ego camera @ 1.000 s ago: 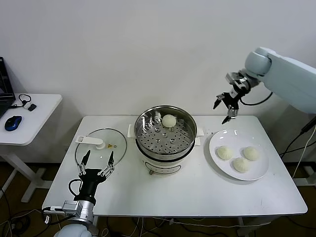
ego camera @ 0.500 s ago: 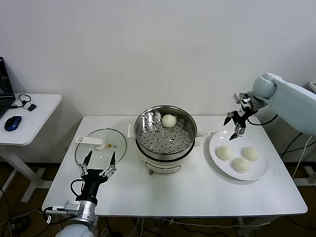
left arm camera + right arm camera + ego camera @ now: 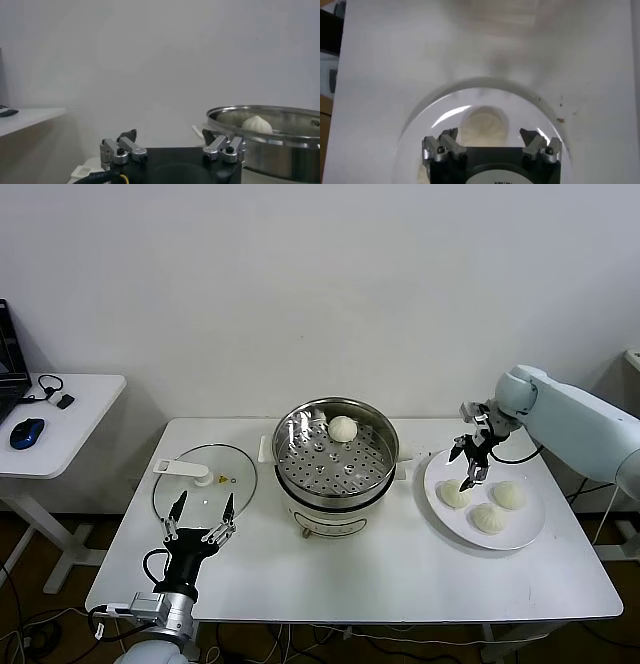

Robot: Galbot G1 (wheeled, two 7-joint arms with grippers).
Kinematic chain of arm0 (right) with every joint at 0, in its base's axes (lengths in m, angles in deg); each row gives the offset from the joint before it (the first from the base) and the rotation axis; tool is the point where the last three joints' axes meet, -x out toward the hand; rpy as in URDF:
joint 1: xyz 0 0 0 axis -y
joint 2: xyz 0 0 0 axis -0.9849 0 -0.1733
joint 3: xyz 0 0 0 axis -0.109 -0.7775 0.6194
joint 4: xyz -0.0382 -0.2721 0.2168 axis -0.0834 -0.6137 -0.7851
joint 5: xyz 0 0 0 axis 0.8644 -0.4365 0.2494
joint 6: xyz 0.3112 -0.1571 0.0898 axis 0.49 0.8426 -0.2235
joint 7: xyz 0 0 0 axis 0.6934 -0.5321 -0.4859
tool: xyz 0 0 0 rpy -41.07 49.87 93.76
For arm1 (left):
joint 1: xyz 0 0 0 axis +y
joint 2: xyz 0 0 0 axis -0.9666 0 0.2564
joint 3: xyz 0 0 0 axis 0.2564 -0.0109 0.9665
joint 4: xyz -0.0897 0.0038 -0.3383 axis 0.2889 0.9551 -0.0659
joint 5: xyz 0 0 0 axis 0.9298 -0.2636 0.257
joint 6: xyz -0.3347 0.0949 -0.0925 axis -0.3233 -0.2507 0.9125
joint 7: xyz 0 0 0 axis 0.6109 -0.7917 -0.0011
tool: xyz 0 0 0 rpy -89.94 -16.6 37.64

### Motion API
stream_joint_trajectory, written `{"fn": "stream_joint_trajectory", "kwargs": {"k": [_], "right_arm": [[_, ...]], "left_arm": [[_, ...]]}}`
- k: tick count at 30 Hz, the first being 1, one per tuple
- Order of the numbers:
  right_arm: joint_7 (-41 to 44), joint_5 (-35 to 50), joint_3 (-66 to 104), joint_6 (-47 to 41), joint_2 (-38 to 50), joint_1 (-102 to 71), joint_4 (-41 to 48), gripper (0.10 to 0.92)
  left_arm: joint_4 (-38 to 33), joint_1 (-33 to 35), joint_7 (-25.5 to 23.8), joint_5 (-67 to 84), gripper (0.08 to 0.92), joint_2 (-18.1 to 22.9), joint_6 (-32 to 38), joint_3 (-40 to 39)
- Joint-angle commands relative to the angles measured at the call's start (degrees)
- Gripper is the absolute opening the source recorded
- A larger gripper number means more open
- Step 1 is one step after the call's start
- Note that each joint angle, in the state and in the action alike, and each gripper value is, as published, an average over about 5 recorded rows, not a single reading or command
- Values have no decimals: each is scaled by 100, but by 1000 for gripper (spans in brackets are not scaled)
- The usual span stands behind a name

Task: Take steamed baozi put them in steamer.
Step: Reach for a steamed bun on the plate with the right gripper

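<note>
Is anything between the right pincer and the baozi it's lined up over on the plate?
Nothing: in the right wrist view the open right pincer frames a baozi on the white plate with only air between. The head view agrees.

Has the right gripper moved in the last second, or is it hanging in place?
Yes. The right gripper has come down from high above the table's back edge to just over the white plate, open above the nearest baozi.

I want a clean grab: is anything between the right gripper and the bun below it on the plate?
Nothing visible. The right gripper hangs open directly above the nearest steamed baozi on the white plate, with only air between them. The steamer is uncovered.
</note>
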Motion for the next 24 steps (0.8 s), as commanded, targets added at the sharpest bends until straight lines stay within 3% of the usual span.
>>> {"fn": "stream_joint_trajectory", "kwargs": {"k": [1,24], "right_arm": [[-47,-325,270,60,-75,-348,222,823],[-158,-893,819,408,-465,-740,847,823]], "left_arm": [[28,1,-4,13,823,5,11,5],[67,27,2,37,823,29,37,-8]]}}
